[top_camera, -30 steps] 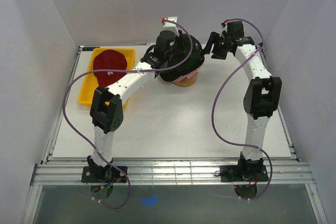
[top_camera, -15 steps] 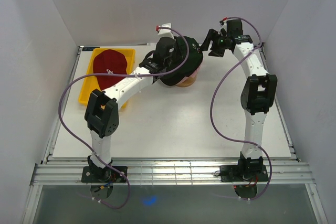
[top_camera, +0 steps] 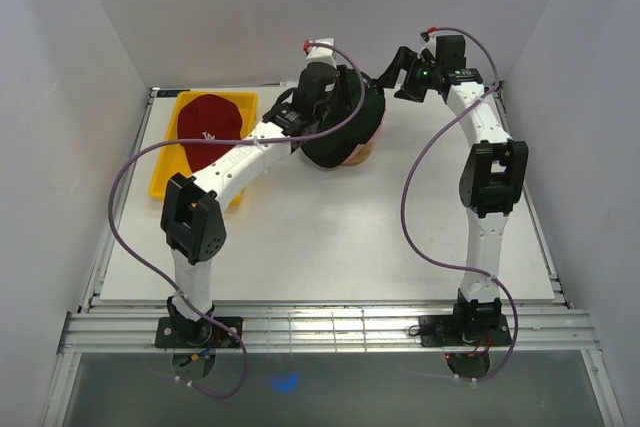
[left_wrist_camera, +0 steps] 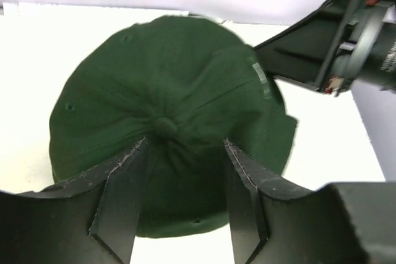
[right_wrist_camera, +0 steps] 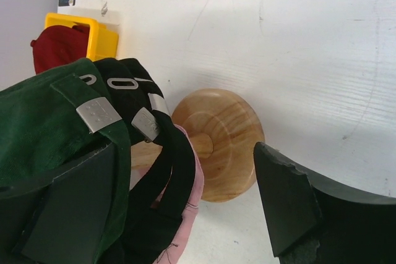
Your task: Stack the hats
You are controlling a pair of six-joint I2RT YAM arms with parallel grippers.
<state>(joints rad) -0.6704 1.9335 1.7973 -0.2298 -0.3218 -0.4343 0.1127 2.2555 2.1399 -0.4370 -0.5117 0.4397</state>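
The dark green fabric baseball cap (left_wrist_camera: 167, 122) sits on top of the stack of a black and a pink fabric cap (right_wrist_camera: 133, 91) on the mushroom-shaped wooden stand (right_wrist_camera: 216, 140), upper centre of the overhead view. The left gripper (left_wrist_camera: 185, 145) is over its crown, fingers parted on either side of the top button. The right gripper (right_wrist_camera: 185, 153) is spread wide at the rear straps, holding nothing. The red fabric cap (top_camera: 208, 122) lies in the yellow plastic tray (top_camera: 165, 182), upper left.

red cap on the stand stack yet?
No, the red cap lies in the yellow tray, well apart from the wooden stand.
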